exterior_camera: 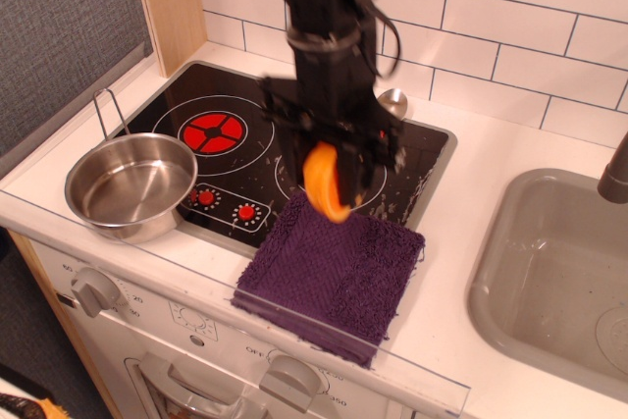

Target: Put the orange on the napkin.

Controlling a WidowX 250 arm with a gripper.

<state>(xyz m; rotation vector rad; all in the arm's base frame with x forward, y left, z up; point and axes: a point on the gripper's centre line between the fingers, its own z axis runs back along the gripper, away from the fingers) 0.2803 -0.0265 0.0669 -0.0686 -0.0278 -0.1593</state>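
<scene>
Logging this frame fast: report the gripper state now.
Gripper: shut on the orange, held above the napkin's far edge.

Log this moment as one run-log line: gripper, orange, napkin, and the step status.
gripper: shut on orange | orange: held above napkin's far edge | napkin: flat on counter, bare | step: not yet released

Robot arm (329, 17) was black throughout, matte, boxy in section, built of stacked blocky segments. Thin black cable looped out along right side of arm, another ran off toward top left corner. Gripper (334, 176) was black too, with wide crossbar at wrist and two flat dark fingers (359, 172). No markings or screws could be made out.
</scene>
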